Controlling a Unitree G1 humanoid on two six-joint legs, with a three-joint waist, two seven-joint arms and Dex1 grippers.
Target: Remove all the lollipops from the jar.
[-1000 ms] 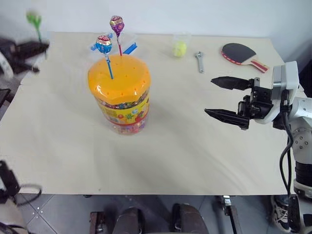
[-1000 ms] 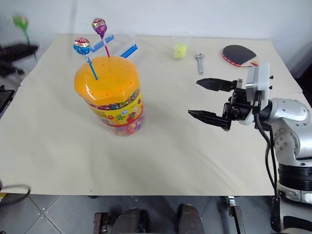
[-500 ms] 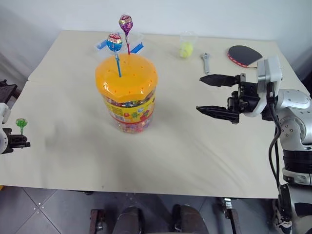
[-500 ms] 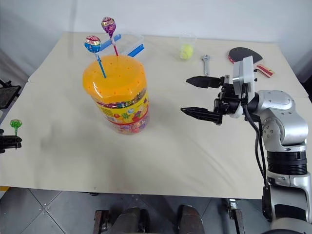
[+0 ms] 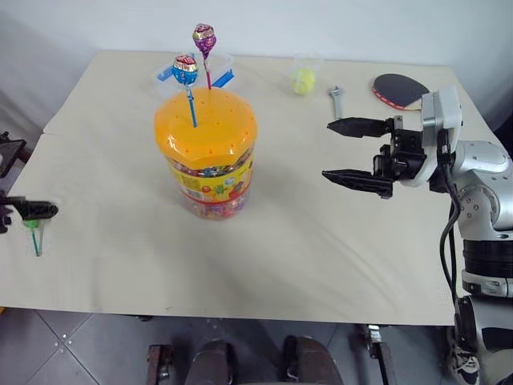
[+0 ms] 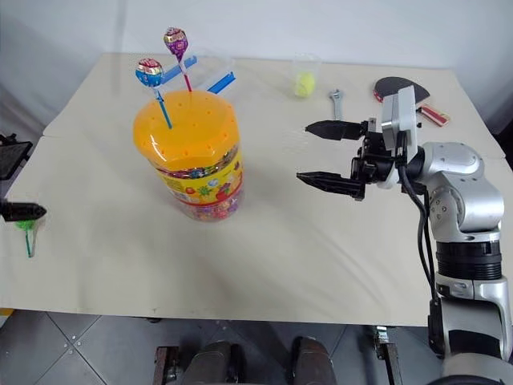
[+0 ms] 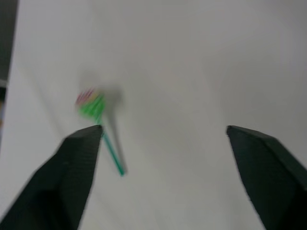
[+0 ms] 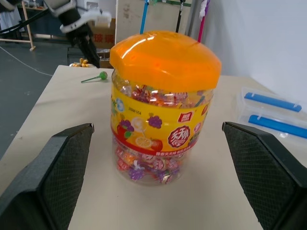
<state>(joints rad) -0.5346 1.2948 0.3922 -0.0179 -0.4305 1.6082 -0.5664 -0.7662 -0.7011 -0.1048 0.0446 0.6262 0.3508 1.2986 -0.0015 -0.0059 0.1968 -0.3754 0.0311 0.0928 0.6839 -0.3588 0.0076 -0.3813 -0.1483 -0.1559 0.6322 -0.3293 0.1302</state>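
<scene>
Dropped — the left gripper (image 7: 163, 158) has opened and the green lollipop (image 5: 34, 237) seems to lie on the table (image 5: 321, 241). Right gripper (image 5: 353, 150) waits spread beside the jar (image 5: 208, 156) — blue lollipop (image 5: 185, 69) and purple lollipop (image 5: 203, 36) remain.

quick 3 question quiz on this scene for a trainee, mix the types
1. True or false: the green lollipop is stuck in the jar lid.
2. How many lollipops stand in the lid?
3. The right gripper is: A) shut on the jar, B) open beside the jar, C) holding a lollipop.

Key:
1. False: it lies on the table by the open left gripper.
2. Two: the blue lollipop and the purple lollipop.
3. B.
</scene>
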